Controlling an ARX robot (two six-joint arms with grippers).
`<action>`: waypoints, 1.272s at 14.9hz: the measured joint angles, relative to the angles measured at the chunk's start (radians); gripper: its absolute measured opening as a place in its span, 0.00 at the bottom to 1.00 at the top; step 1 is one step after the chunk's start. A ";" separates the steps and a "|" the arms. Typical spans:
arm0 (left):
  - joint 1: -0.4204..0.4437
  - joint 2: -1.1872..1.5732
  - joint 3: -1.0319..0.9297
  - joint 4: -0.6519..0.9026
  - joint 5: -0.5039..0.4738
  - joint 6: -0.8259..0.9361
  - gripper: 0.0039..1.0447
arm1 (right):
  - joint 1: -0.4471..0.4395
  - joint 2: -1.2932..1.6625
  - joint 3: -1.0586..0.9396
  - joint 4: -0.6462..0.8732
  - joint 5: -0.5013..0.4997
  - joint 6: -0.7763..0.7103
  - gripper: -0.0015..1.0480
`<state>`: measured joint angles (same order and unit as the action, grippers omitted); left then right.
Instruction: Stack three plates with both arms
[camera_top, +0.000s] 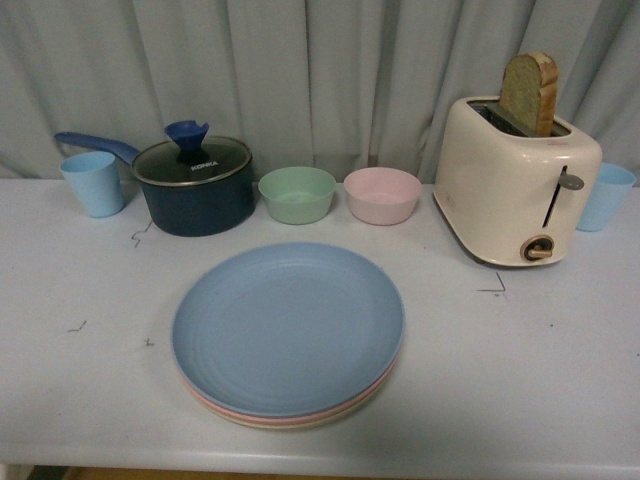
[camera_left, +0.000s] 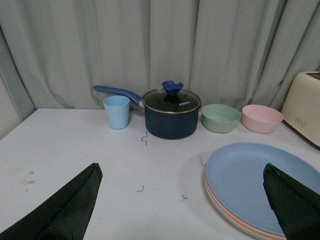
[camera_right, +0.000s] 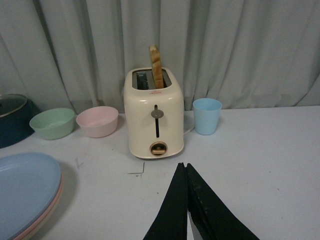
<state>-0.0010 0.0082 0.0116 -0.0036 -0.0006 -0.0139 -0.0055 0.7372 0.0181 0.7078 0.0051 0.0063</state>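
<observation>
Three plates lie stacked at the table's front middle: the blue plate (camera_top: 288, 326) on top, the pink plate's rim (camera_top: 215, 405) under it, the beige plate's rim (camera_top: 262, 424) at the bottom. The stack also shows in the left wrist view (camera_left: 252, 180) and in the right wrist view (camera_right: 22, 192). Neither arm shows in the front view. My left gripper (camera_left: 182, 175) is open and empty, above the table left of the stack. My right gripper (camera_right: 183, 166) is shut on nothing, right of the stack, in front of the toaster.
Along the back stand a light blue cup (camera_top: 94, 183), a dark blue lidded saucepan (camera_top: 194, 183), a green bowl (camera_top: 297, 194), a pink bowl (camera_top: 382, 194), a cream toaster (camera_top: 515, 180) with bread, and another blue cup (camera_top: 605, 196). A curtain hangs behind.
</observation>
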 joint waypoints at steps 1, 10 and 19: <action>0.000 0.000 0.000 0.000 0.000 0.000 0.94 | 0.000 -0.051 -0.006 -0.051 -0.001 0.000 0.02; 0.000 0.000 0.000 0.000 0.000 0.000 0.94 | 0.000 -0.355 -0.007 -0.327 -0.002 0.000 0.02; 0.000 0.000 0.000 0.000 0.000 0.000 0.94 | 0.000 -0.558 -0.007 -0.526 -0.002 0.000 0.02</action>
<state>-0.0010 0.0082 0.0116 -0.0036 -0.0006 -0.0139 -0.0055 0.1791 0.0113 0.1818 0.0036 0.0063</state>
